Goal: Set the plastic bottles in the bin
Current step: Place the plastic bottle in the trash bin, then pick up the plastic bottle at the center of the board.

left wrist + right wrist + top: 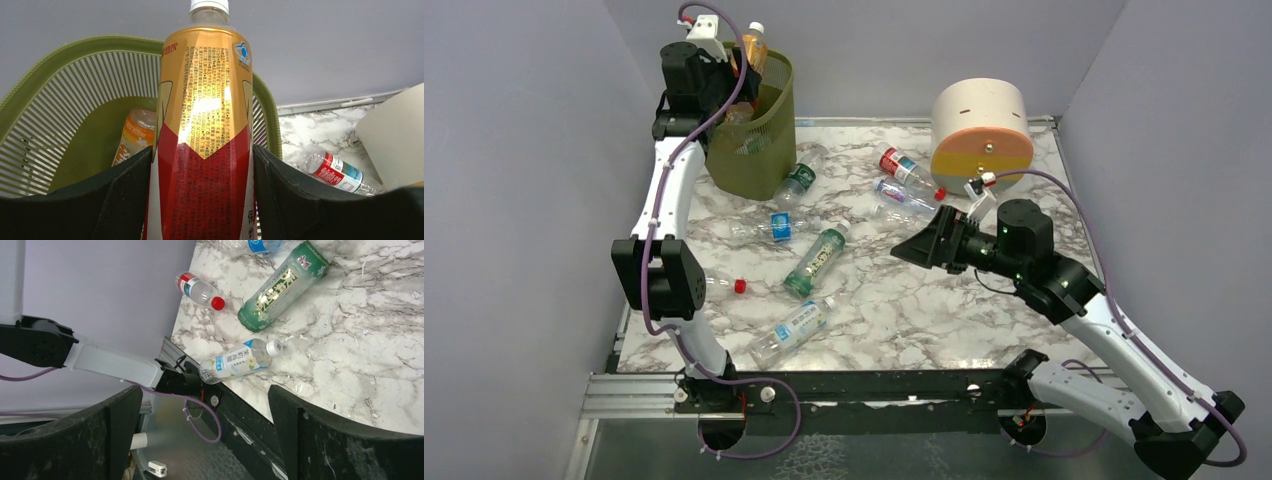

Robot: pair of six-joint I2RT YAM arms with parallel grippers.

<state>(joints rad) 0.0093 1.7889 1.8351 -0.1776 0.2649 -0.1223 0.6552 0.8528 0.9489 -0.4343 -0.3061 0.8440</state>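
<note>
The left jaws are pinching a gold bottle by its red lower half, one pad on each side and the cap up. They hold it at the mouth of the bin, which stands in the far left corner of the table. From above, the bottle's white cap and shoulder show past the far rim. I cannot tell how far its base reaches inside. Down in the bin, an orange bottle leans against the mesh wall.

The right jaws are spread wide and grip nothing. They hang over the table right of centre, pointing left, just on the near side of a clear bottle.

The other bottles lie on their sides on the marble top. A green-label bottle lies at the foot of the bin; whether it touches, I cannot tell. A little nearer lies a blue-label bottle. Just beside that, toward the middle, is a green bottle with its cap pointing away from the arms. A red-cap bottle lies close to the elbow of the left arm. A white-label bottle lies nearest the front edge, and in the right wrist view it sits between the spread jaws, well beyond them.

On the far right, a red-label bottle lies alongside the clear one. Both are near a cream cylinder, which rests on its side with its orange and yellow banded face turned toward the arms.
</note>
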